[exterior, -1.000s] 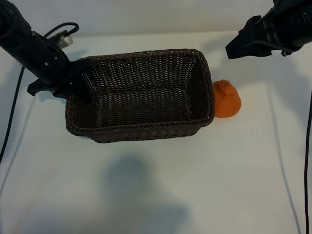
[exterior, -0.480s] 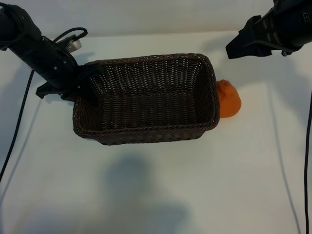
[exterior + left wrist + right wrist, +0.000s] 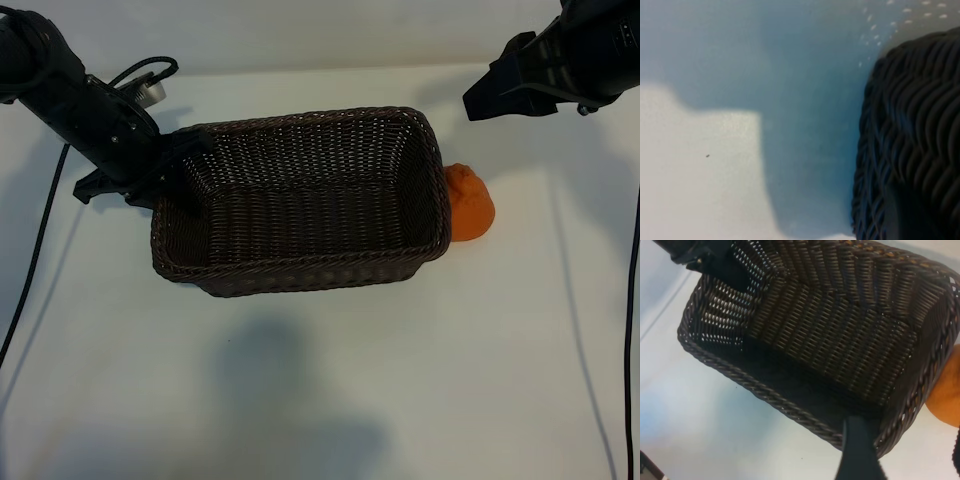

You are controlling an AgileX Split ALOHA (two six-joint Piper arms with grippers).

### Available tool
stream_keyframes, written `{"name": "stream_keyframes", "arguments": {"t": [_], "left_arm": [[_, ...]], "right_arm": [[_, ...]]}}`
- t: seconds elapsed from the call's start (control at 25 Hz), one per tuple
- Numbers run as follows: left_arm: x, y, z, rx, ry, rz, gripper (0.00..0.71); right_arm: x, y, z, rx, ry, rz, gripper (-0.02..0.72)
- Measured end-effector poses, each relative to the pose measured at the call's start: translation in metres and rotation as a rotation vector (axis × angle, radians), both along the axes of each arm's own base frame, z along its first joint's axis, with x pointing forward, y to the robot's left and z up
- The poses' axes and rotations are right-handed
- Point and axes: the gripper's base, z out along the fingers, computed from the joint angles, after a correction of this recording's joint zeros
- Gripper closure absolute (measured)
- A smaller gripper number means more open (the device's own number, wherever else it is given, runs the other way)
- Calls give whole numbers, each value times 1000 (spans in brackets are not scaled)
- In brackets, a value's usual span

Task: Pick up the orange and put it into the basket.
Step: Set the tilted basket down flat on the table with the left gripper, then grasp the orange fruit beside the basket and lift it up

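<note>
Wicker, dark brown: in the exterior view the basket (image 3: 300, 200) sits on the white table (image 3: 400, 380), with the orange (image 3: 470, 203) outside it, touching its right end wall. The left gripper (image 3: 178, 165) is closed on the basket's left rim; the right gripper (image 3: 478, 100) hangs above the orange, jaws apart, holding nothing. Left wrist view: woven rim (image 3: 910, 140) close up beside bare table. Right wrist view: basket interior (image 3: 830, 335), orange (image 3: 946, 390) beyond the rim.
</note>
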Motion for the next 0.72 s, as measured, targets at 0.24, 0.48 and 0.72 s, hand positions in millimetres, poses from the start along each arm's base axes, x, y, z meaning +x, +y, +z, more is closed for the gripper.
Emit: {"name": "stream_keyframes", "arguments": {"t": [0.24, 0.48, 0.72], "left_arm": [[0, 0, 0, 0, 0, 1, 561], [0, 0, 0, -1, 0, 3, 521], [0, -2, 1, -18, 12, 33, 308]], "right_arm": [[0, 0, 0, 0, 0, 0, 256], [0, 0, 0, 0, 0, 0, 256], [0, 0, 0, 0, 0, 0, 256]]}}
